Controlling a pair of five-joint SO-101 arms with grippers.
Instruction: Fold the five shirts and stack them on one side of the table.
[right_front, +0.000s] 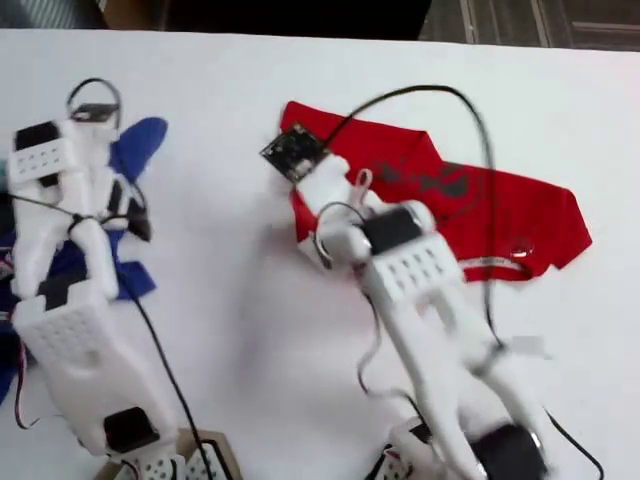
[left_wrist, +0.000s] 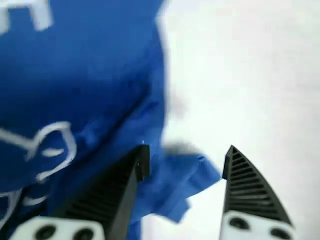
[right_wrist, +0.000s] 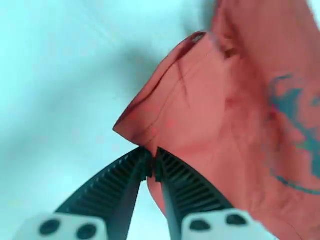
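Red shirt (right_front: 500, 215) is spread out, a bit rumpled, on the white table (right_front: 230, 320), over toward the right in the high view; dark print is seen across its front. Its edge nearest the table's middle is pinched by the right gripper (right_wrist: 151, 162); the black ribbed fingers (right_wrist: 185, 185) are squeezed almost together with a fold of the red hem caught at the tips; a soft shadow is thrown on the table under that corner. A black cable (right_front: 430, 88) is looped over the red cloth from the right arm (right_front: 430, 280).

Over at the left edge of the table the blue shirt (left_wrist: 75, 75) is bunched up, mostly covered by the left arm (right_front: 70, 300) in the high view; white print is seen on it. The left gripper (left_wrist: 187, 162) is held just above a loose flap of the blue cloth; its fingers are spread wide apart, with the flap poking into the gap between them; whether the cloth is touched can't be told. The two shirts are kept well apart, with white table between them.
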